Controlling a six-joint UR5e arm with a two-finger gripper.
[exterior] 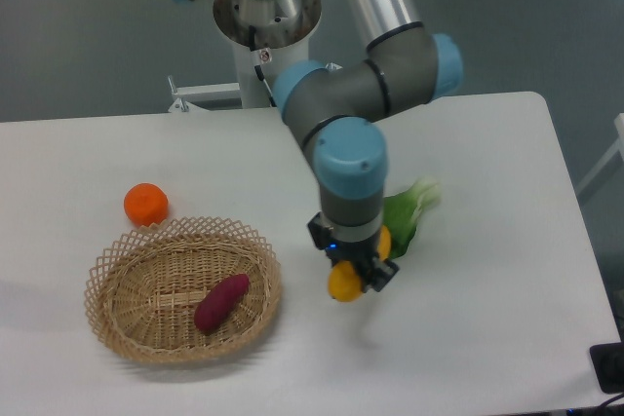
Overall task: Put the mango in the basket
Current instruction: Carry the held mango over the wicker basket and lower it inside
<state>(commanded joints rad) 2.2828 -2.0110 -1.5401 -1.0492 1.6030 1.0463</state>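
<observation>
The gripper (353,278) is clamping the mango (343,283) above the table (507,338), just right of the basket (182,288) holding a sweet potato (221,302).

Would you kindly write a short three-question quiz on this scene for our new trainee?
1. True or false: the two-finger gripper is shut on the smooth yellow-orange mango.
2. What already lies inside the shallow oval tan wicker basket: A the round orange tangerine, B the dark red-purple sweet potato, C the green leafy vegetable?
3. Fill in: the held mango hangs to the ___ of the basket as the camera sees it.

Key: 1 true. 2 B. 3 right.
</observation>
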